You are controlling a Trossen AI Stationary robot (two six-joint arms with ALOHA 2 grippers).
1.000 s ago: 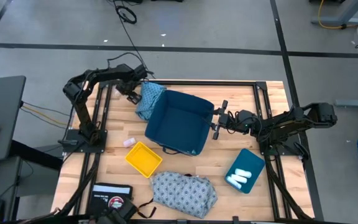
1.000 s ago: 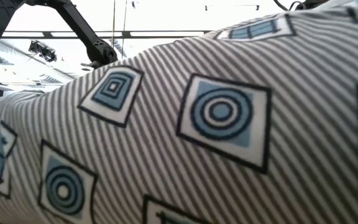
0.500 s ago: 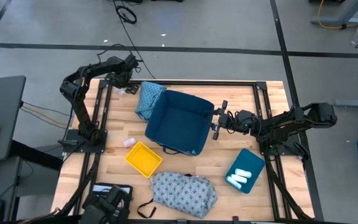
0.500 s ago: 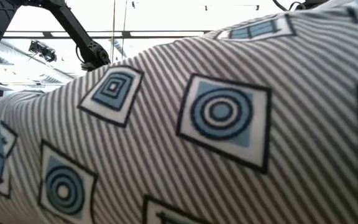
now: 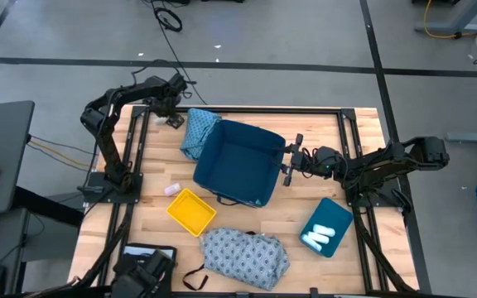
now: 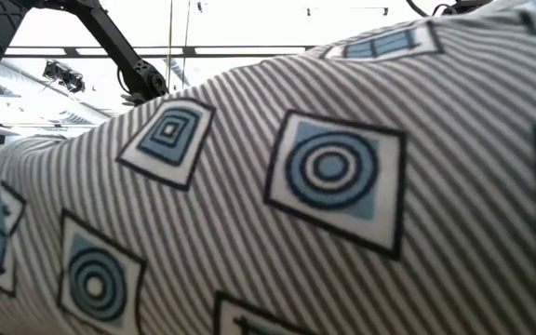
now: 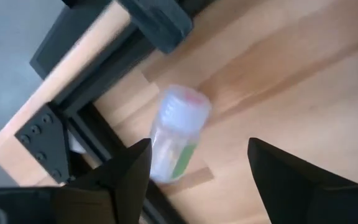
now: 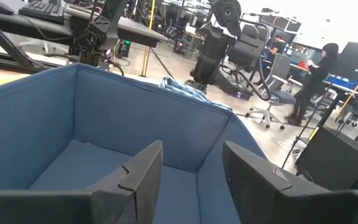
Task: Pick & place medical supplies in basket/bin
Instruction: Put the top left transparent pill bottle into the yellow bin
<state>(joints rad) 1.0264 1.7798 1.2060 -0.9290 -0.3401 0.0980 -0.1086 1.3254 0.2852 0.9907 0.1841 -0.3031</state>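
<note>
Vial (image 7: 174,134) under left gripper (image 7: 197,163), clearest in wrist view

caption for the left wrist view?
Left hand open over a small clear vial lying on the wooden table near its corner.

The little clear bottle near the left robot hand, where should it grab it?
The small bottle lies on its side on the wooden table, close to the black frame rail. The left gripper hangs above it with its fingers open. It is probably best gripped across the middle of its round body, coming straight down from above, one finger on each long side, so it cannot roll away.
</note>
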